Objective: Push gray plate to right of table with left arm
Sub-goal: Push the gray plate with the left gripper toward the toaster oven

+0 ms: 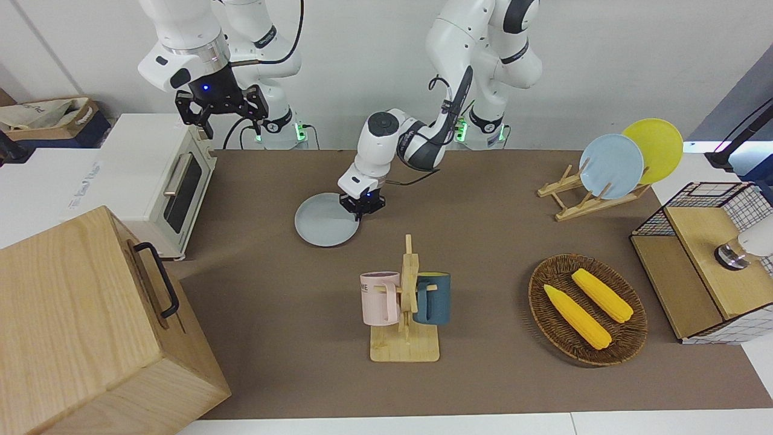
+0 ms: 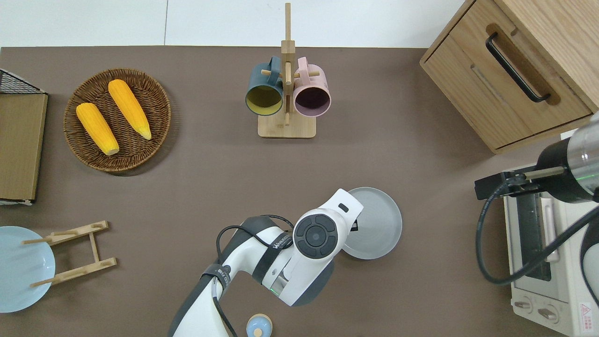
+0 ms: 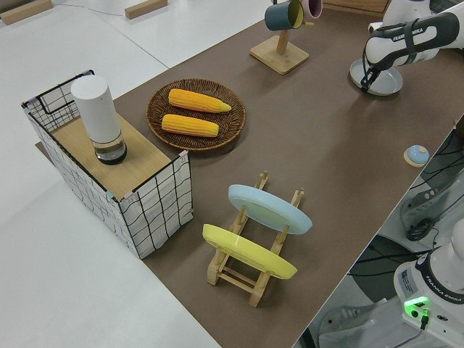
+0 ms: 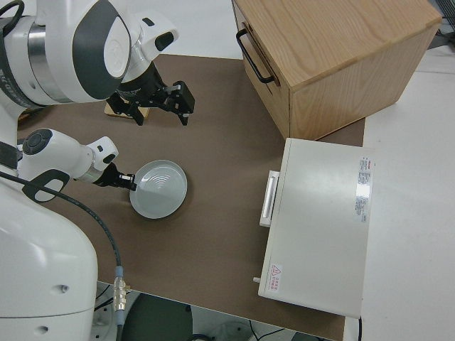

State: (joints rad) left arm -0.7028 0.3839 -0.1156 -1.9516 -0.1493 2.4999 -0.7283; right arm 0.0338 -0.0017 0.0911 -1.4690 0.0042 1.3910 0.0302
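The gray plate [image 1: 323, 228] lies flat on the brown table [image 1: 272, 290], nearer to the robots than the mug rack. It also shows in the overhead view [image 2: 379, 223] and the right side view [image 4: 162, 190]. My left gripper [image 1: 361, 207] is low at the table and shut. It touches the plate's rim on the side toward the left arm's end, as the overhead view [image 2: 354, 225] and the right side view [image 4: 129, 182] show. My right gripper [image 1: 221, 116] is open and its arm is parked.
A white toaster oven [image 1: 166, 175] and a wooden cabinet [image 1: 90, 326] stand at the right arm's end. A mug rack [image 1: 406, 308] stands mid-table. A corn basket [image 1: 637, 332], a plate rack [image 1: 580, 202] and a wire crate [image 1: 703, 199] stand at the left arm's end.
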